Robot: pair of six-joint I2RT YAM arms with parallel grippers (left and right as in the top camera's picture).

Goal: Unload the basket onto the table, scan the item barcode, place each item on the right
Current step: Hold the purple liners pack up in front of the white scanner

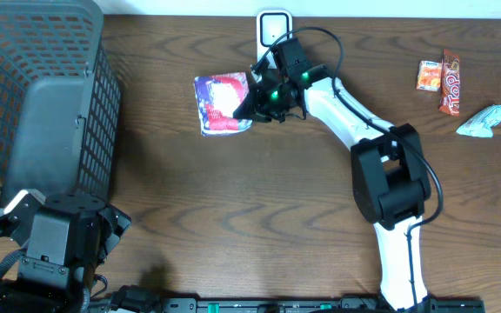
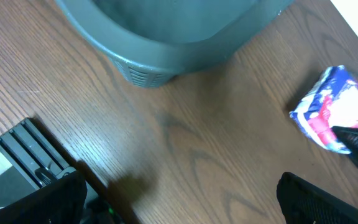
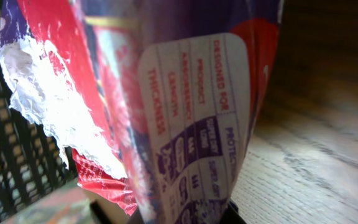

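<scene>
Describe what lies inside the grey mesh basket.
Overhead, the basket shows only its own mesh walls and grey base, with no item visible inside. Its left part runs beyond the picture's edge, so that stretch cannot be checked.

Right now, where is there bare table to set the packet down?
Widest bare wood: the middle, between the basket and the right arm, below the packet. Crowded around the scanner and the snacks at far right.
</scene>
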